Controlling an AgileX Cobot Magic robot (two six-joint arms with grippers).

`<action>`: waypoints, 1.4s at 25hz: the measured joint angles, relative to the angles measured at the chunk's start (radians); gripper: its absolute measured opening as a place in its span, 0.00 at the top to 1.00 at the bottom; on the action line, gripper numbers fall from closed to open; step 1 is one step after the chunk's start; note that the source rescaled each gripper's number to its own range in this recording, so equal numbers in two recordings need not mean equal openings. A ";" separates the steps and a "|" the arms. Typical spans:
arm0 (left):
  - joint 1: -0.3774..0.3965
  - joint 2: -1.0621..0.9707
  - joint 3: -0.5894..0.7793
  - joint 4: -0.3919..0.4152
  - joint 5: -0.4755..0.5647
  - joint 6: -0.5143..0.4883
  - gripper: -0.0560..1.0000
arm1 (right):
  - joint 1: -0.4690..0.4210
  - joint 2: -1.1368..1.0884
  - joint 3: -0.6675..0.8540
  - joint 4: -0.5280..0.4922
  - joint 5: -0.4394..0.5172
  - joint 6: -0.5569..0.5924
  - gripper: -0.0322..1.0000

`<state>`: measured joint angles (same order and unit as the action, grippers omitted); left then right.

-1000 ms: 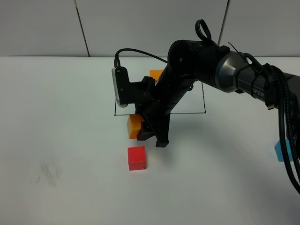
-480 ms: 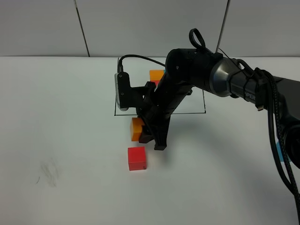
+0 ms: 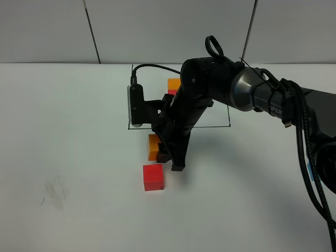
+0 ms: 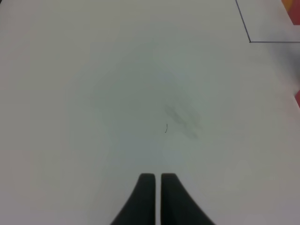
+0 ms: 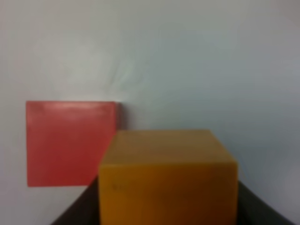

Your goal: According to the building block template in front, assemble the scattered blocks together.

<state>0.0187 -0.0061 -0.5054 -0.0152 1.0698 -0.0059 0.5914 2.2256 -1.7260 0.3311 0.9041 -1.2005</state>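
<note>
My right tool (image 5: 166, 212) is clamped on a small matte orange cube (image 3: 153, 147), with one finger on either side. Just beside it, not touching, a small matte red cube (image 3: 153, 176) sits on the white tabletop (image 3: 79, 157). Behind my right arm lies the black-framed block template (image 3: 174, 84), mostly hidden, with its orange top and some red beneath it showing. My left tool (image 4: 157, 185) is clenched on nothing, above the tabletop.
</note>
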 joint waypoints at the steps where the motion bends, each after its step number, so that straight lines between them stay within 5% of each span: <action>1: 0.000 0.000 0.000 0.000 0.000 0.000 0.94 | 0.000 0.001 0.000 -0.001 0.002 0.000 0.49; 25: 0.000 0.000 0.000 0.000 0.000 0.000 0.94 | 0.020 0.002 0.000 0.037 -0.042 -0.058 0.49; 35: 0.000 0.000 0.000 0.000 0.000 0.000 0.94 | 0.020 0.002 0.000 0.033 -0.065 -0.274 0.49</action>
<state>0.0187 -0.0061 -0.5054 -0.0152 1.0698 -0.0059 0.6117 2.2278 -1.7260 0.3642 0.8391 -1.4749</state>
